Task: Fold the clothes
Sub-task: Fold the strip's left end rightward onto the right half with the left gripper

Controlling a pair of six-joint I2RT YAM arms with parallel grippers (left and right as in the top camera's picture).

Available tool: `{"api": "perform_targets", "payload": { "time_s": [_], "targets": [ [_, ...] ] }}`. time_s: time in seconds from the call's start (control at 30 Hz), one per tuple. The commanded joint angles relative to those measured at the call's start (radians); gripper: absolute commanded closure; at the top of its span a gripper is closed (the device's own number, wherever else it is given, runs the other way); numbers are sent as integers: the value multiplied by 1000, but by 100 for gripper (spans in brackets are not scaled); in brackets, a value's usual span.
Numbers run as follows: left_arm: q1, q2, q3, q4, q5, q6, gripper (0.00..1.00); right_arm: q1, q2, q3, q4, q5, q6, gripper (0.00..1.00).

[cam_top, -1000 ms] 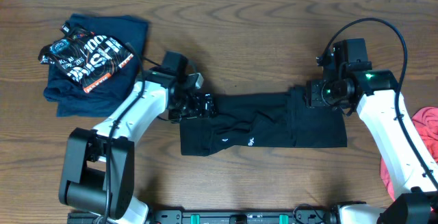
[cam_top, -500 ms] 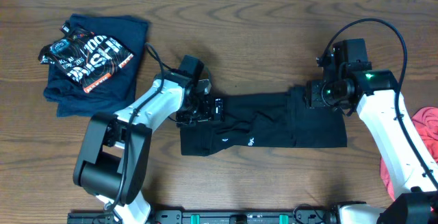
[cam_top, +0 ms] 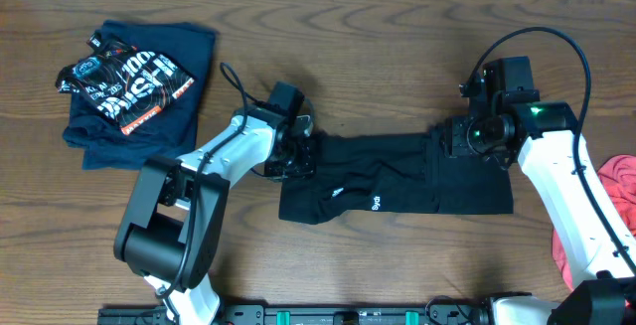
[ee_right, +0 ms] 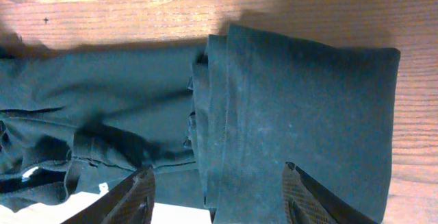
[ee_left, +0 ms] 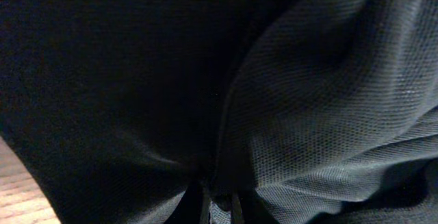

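Left claw (cam_top: 303, 154), seen from overhead, is clamped on the left part of the black garment (cam_top: 397, 181), which lies as a long strip across the middle of the table (cam_top: 348, 47). The right claw (cam_top: 465, 138) hangs over its far-right part.

Left wrist cam: basically all black fabric, fingertips pinched together on a bunch of it.

Right wrist cam: jaws spread, nothing in them, above a flat, doubled-over right end.

I'd say it's partway there. The right side looks folded, the left is rumpled and needs bringing over.
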Motion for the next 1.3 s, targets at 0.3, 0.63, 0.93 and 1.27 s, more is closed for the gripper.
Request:
{"api": "perform_targets", "payload": {
  "time_s": [0.3,0.63,0.93,1.27],
  "targets": [
    [150,-52,11,-24,-30,85,94,-11,4,-4,-1,7,8,42],
    [322,-243,85,-117,-141,141,94,-54,52,-4,-3,92,8,46],
    [328,-299,146,-100,-122,106,94,5,265,-5,72,80,-33,60],
    [214,-299,213,-64,-53,37,94,114,441,-5,173,35,28,58]
  ]
}}
